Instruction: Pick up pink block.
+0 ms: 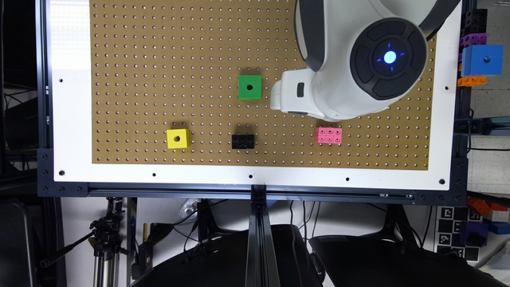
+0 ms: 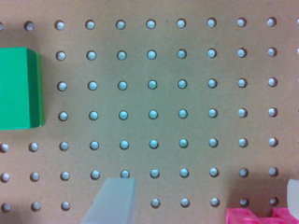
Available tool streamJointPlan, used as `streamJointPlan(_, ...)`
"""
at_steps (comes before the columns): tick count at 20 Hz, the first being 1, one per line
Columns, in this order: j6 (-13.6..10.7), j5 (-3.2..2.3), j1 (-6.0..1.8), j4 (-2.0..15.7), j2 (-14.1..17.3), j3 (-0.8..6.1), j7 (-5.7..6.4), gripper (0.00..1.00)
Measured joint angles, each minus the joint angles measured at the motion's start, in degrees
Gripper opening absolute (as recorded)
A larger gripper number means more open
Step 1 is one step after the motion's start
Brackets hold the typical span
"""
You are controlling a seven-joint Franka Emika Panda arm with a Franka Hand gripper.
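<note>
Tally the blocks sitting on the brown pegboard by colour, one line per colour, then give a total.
Green: 1, a green plastic cube with a round hole on top
Yellow: 1, a yellow plastic cube with a round hole on top
Black: 1, a black studded plastic brick
Pink: 1, a bright pink studded plastic brick
Total: 4 blocks on the brown perforated pegboard
</note>
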Motion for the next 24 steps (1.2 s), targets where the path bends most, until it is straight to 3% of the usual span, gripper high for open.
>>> streamJointPlan(3,0.0,0.0,0.03,-0.03,0.0,0.17,-0.01,1.0)
streamJointPlan(8,0.1,0.02,0.05,0.95,0.1,1.17,0.05,1.0)
streamJointPlan(10,0.1,0.03,0.08,3.17,1.3,1.67,0.13,1.0)
streamJointPlan(12,-0.1,0.03,0.1,6.83,3.9,2.19,0.22,1.0)
streamJointPlan(17,-1.4,0.02,0.18,15.69,11.2,2.68,0.22,1.0)
streamJointPlan(19,-2.1,0.02,0.28,17.23,12.2,2.95,0.28,1.0)
streamJointPlan(24,-2.6,0.02,0.31,17.49,12.3,3.17,0.3,1.0)
